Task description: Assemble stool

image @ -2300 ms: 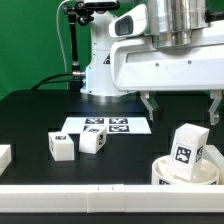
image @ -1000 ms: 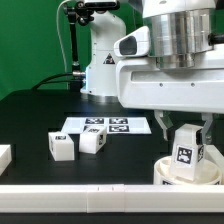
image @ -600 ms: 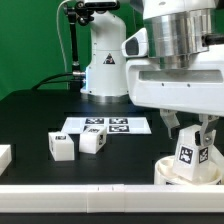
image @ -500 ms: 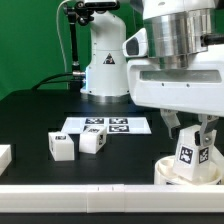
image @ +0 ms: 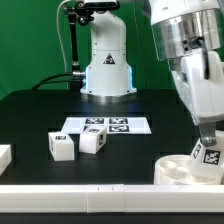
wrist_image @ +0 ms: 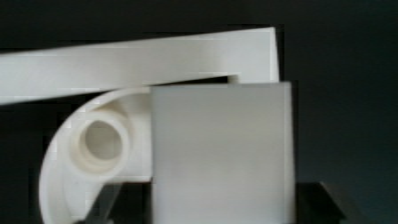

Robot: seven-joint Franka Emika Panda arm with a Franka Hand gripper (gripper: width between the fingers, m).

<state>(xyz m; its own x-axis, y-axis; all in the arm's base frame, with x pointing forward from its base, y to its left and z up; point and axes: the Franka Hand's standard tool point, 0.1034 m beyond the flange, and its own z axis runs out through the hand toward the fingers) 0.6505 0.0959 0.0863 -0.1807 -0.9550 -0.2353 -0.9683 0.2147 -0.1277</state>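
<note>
The white round stool seat lies at the front of the exterior view's right; it also shows in the wrist view as a ring with a round hole. My gripper is shut on a white tagged stool leg and holds it tilted at the seat's right rim. In the wrist view the leg fills the space between my dark fingers, with the gripper closed around it. Two more tagged legs lie on the black table at the left.
The marker board lies flat behind the two loose legs. A plain white bar runs along the table's front edge, and a white block sits at the far left. The robot base stands at the back.
My gripper came down over the leg standing upright in the seat and closed on it. The wrist has since tilted and swung right, and the leg now leans at the seat's right rim.
</note>
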